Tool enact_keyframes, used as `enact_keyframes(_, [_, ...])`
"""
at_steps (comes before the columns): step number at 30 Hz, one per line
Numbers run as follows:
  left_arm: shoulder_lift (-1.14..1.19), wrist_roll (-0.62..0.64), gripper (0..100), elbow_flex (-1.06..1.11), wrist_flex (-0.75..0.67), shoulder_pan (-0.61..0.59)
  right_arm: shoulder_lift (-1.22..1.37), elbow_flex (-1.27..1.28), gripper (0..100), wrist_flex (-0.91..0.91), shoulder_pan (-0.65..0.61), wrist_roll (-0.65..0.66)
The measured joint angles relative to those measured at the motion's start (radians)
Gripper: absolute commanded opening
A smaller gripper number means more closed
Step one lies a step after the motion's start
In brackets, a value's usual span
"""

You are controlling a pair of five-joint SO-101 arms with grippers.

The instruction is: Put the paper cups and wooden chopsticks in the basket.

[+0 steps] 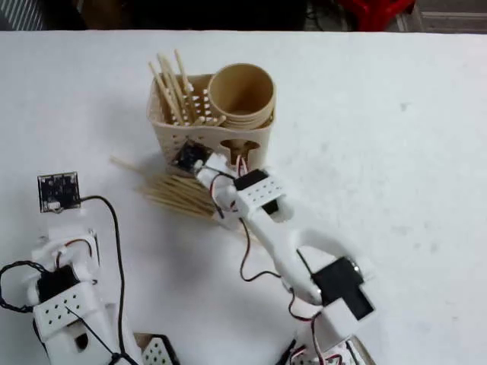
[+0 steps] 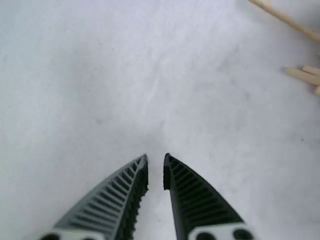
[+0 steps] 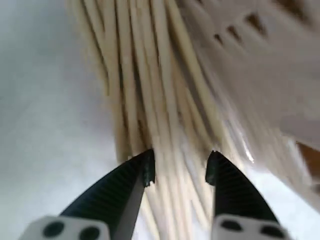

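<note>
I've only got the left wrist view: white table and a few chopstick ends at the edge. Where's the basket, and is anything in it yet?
Observer: In the high view, the basket stands toward the far side of the table, with nested paper cups in it.
Operator: Any chopsticks in there too?
Observer: Yes, several upright chopsticks lean in the basket beside the cups.
Operator: What's the other arm doing?
Observer: The right gripper is open just above the loose pile of chopsticks lying on the table by the basket's near side. It holds nothing.
</note>
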Motion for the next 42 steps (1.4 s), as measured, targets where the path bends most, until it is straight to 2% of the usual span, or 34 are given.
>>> enact_keyframes(3, [0.000, 0.000, 8, 0.000, 0.000, 0.000, 0.008, -0.006, 5.1, -0.006, 0.005, 0.000])
enact_keyframes(9, [0.000, 0.000, 8, 0.000, 0.000, 0.000, 0.009, -0.014, 4.5, 0.003, 0.003, 0.000])
enact_keyframes(14, [0.000, 0.000, 8, 0.000, 0.000, 0.000, -0.063, -0.008, 4.3, 0.110, 0.002, -0.002])
enact_keyframes(22, [0.000, 0.000, 8, 0.000, 0.000, 0.000, -0.219, 0.147, 1.7, 0.137, 0.002, 0.044])
enact_keyframes(32, [0.000, 0.000, 8, 0.000, 0.000, 0.000, -0.233, 0.239, 2.3, 0.140, -0.005, 0.071])
enact_keyframes(34, [0.000, 0.000, 8, 0.000, 0.000, 0.000, -0.238, 0.247, 5.8, 0.141, -0.011, 0.071])
enact_keyframes(39, [0.000, 0.000, 8, 0.006, 0.000, 0.000, -0.239, 0.252, 24.5, 0.150, -0.035, 0.071])
enact_keyframes(42, [0.000, 0.000, 8, 0.006, 0.000, 0.000, -0.241, 0.252, 24.4, 0.167, -0.040, 0.071])
